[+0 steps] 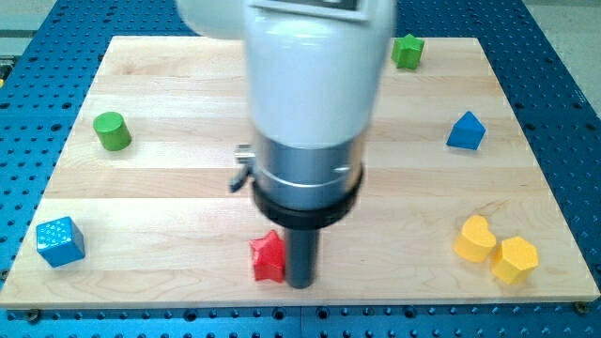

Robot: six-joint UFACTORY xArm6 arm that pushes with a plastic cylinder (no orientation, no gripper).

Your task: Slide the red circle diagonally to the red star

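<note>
My tip (301, 282) touching red star (269, 257), near board (188, 291) bottom edge

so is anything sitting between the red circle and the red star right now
I cannot tell. The red circle does not show in this view; the arm's body hides the middle of the board and may cover it. The red star lies near the view's bottom edge, with my tip right beside it on the view's right.
</note>
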